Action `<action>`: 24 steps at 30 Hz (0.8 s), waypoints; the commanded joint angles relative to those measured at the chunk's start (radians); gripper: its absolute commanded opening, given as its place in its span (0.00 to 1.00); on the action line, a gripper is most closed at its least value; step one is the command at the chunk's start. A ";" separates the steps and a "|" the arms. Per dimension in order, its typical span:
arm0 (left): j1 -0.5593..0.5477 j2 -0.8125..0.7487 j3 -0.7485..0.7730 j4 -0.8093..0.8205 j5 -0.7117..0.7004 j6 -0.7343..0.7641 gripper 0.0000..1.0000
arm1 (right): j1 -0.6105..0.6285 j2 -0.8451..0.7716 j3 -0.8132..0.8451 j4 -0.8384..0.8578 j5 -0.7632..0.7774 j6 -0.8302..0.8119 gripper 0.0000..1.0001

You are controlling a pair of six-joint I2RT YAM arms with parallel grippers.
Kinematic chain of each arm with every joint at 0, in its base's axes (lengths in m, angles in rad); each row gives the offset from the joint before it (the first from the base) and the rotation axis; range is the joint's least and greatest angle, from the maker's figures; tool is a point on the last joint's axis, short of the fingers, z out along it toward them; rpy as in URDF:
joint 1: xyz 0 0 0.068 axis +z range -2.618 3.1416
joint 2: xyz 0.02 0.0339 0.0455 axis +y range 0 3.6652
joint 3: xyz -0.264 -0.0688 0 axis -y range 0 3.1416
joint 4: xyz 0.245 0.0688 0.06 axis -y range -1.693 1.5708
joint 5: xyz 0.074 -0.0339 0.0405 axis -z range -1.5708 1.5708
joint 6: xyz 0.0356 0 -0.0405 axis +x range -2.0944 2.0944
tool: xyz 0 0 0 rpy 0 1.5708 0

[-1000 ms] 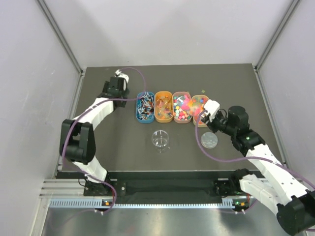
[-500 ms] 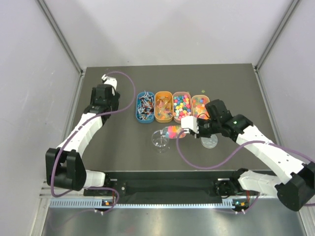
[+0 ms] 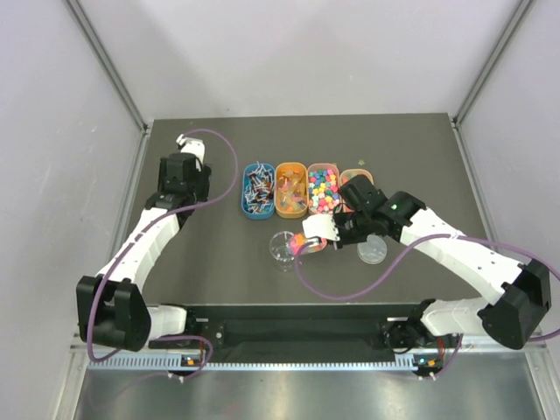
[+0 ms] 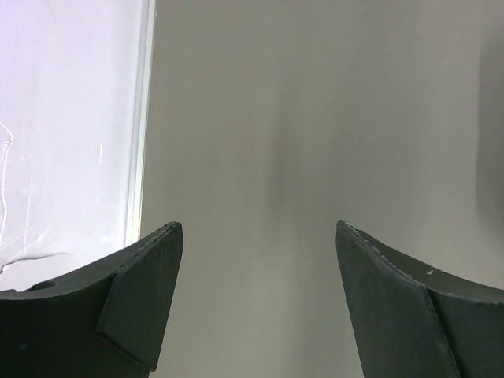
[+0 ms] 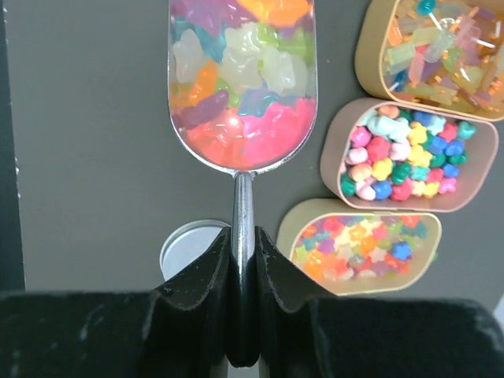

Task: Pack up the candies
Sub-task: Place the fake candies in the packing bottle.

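Right hand [image 5: 242, 260] clamps the scoop [image 5: 242, 197] handle; its long axis points toward the clear jar [image 3: 283, 251], with the loaded candies [image 5: 244, 134] just beside the rim. Left hand [image 4: 256, 268] is spread, empty, well apart.

dark grey table [image 3: 210, 262] w/ plain white walls [image 3: 289, 52] around.

The left arm [image 3: 144, 241] and right arm [image 3: 459, 252] are white shells on black joints, each trailing a looping purple cable [image 3: 234, 162]; the fingers [image 4: 138, 295] are black wedges.
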 commanded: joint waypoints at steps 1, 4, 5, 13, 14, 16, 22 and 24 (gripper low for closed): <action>-0.001 -0.042 -0.025 0.052 0.014 -0.027 0.83 | 0.036 0.016 0.111 -0.048 0.058 -0.010 0.00; -0.001 -0.048 -0.044 0.065 0.022 -0.035 0.83 | 0.050 0.033 0.143 -0.063 0.075 0.007 0.00; -0.001 -0.051 -0.049 0.071 0.023 -0.038 0.83 | 0.053 0.037 0.155 -0.075 0.083 0.008 0.00; -0.001 -0.057 -0.091 0.098 0.026 -0.045 0.83 | 0.085 0.060 0.178 -0.123 0.132 0.001 0.00; -0.001 -0.060 -0.092 0.101 0.028 -0.044 0.83 | 0.089 0.063 0.182 -0.126 0.138 -0.001 0.00; -0.001 -0.065 -0.098 0.103 0.028 -0.047 0.83 | 0.092 0.078 0.198 -0.143 0.144 -0.005 0.00; -0.001 -0.066 -0.120 0.115 0.029 -0.053 0.83 | 0.095 0.100 0.241 -0.181 0.169 -0.024 0.00; -0.001 -0.066 -0.127 0.126 0.031 -0.053 0.83 | 0.096 0.105 0.249 -0.190 0.175 -0.028 0.00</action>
